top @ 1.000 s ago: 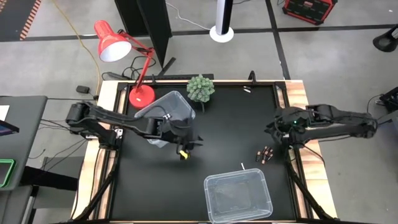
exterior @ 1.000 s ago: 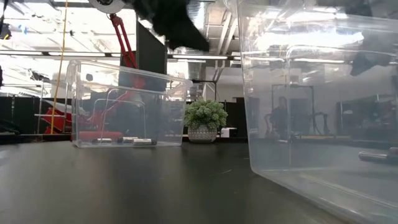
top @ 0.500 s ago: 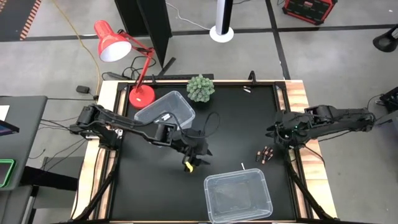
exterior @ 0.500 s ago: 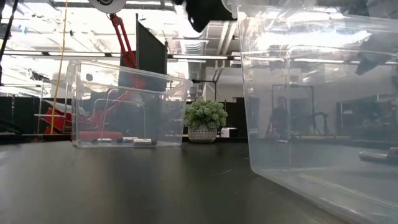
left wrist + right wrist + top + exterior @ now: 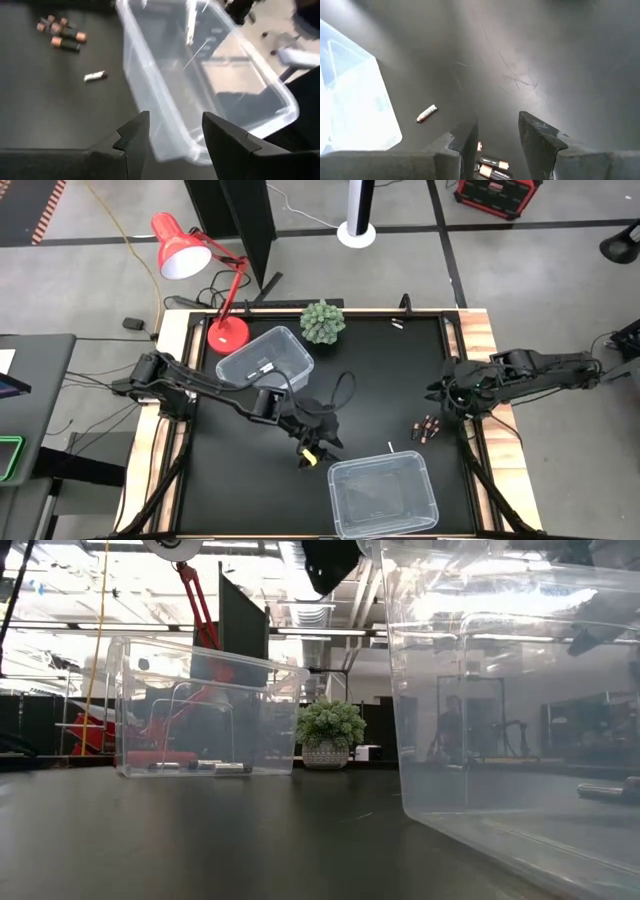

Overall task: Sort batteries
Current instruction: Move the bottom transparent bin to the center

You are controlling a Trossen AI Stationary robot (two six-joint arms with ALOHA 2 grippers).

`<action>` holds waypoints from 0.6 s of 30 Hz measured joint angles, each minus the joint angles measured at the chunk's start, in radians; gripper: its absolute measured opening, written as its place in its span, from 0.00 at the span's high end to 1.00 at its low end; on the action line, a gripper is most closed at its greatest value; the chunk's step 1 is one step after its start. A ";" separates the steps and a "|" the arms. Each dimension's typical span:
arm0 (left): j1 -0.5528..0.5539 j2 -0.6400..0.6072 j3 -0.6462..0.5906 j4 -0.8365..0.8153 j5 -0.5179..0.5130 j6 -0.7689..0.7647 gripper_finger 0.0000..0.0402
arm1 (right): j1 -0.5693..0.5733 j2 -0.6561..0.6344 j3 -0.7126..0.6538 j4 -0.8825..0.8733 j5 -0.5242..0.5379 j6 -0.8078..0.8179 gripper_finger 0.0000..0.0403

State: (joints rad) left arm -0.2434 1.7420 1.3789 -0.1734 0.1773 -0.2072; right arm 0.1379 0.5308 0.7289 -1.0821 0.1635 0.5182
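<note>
Clear-plastic bin [image 5: 383, 496] lies just beside the left end effector [image 5: 311, 454], which is open and empty; to do the pick well, judged: reach past it to the silver battery [image 5: 94, 76] on the table [image 5: 370, 380], straddling it crosswise, while the right end effector [image 5: 447, 394], part-open and empty, hovers near the dark batteries [image 5: 427, 426].

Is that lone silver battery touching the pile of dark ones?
Apart. The left wrist view shows bare black table between the silver battery and the dark batteries.

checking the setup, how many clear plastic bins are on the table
2. One bin sits at the far left by the red lamp; the other bin is at the near edge, right of centre. None seems hidden.
</note>
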 joint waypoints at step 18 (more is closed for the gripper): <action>-0.057 0.048 0.000 0.008 -0.101 -0.076 0.55 | 0.000 0.000 0.000 0.022 0.000 -0.005 0.61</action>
State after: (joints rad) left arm -0.3000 1.7901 1.3792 -0.1657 0.0763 -0.2833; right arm 0.1375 0.5308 0.7292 -1.0596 0.1635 0.5137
